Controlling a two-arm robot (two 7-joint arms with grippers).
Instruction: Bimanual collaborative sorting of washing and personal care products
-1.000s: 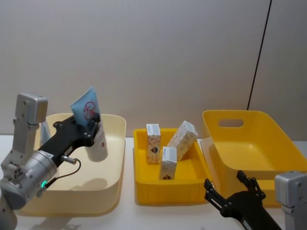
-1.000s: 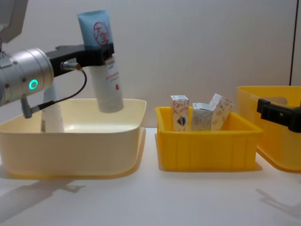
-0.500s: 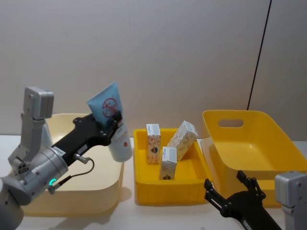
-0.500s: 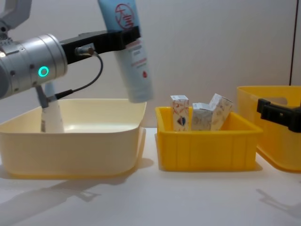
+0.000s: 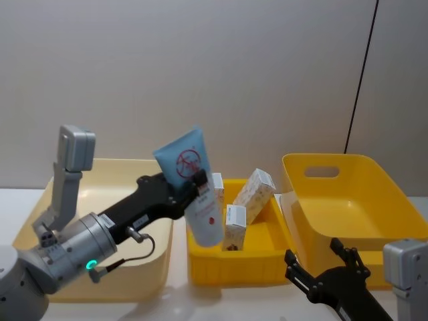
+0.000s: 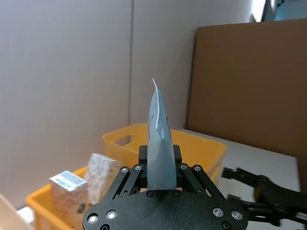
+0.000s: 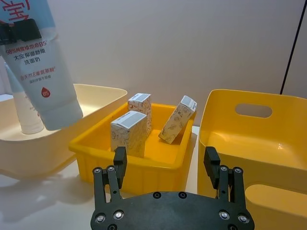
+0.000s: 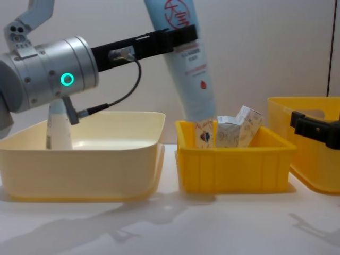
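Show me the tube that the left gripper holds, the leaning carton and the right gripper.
tube [image 5: 206, 224], head view, white lower body.
leaning carton [image 5: 253, 194], head view, printed side.
right gripper [image 7: 165, 152], right wrist view, midway between its fingertips.

Left arm [image 5: 70, 257] stretched forward and toward the robot's right, wrist LED green. Left gripper [image 5: 194, 184] clamped across the upper part of a tube [image 5: 206, 217], cap end down, slightly tilted. Right arm [image 5: 404, 267] low at the right. Right gripper [image 7: 165, 158] faces forward, jaws spread wide.

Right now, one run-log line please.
left tool: shut on tube, over middle bin's left side | right tool: open, parked low | cartons: three in middle bin
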